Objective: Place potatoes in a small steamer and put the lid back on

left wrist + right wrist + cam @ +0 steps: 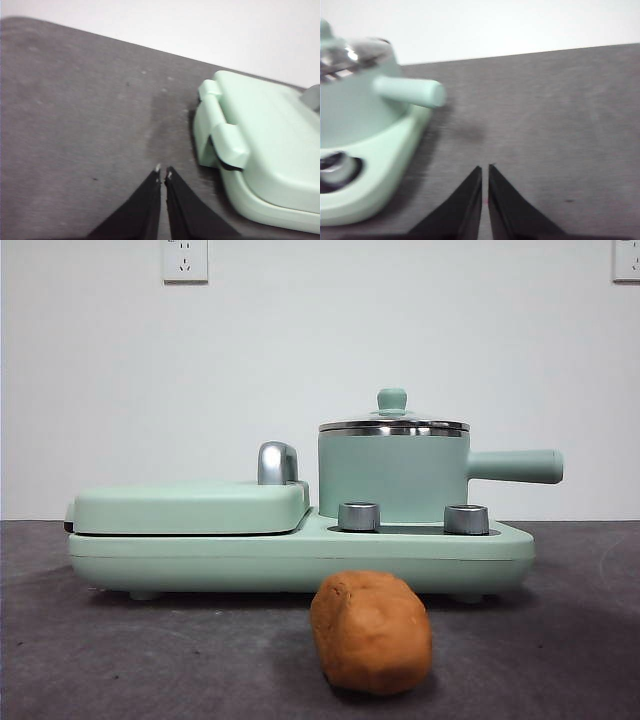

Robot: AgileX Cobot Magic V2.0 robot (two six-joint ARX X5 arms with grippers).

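Front view: the potato (371, 632) lies on the bench before the small steamer (393, 478), glass lid (393, 422) on. My left gripper (163, 172) and right gripper (485, 169) are closed, empty; the lid's small knob could slip when lifted.

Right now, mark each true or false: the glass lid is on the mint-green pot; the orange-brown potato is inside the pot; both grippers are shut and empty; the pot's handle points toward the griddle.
1. The round glass lid sits on the small mint-green pot. True.
2. The orange-brown potato is inside the pot. False: it lies on the table in front of the cooker.
3. The left gripper and right gripper are shut, holding nothing. True.
4. The pot's handle points toward the flat griddle cover. False: it points away.
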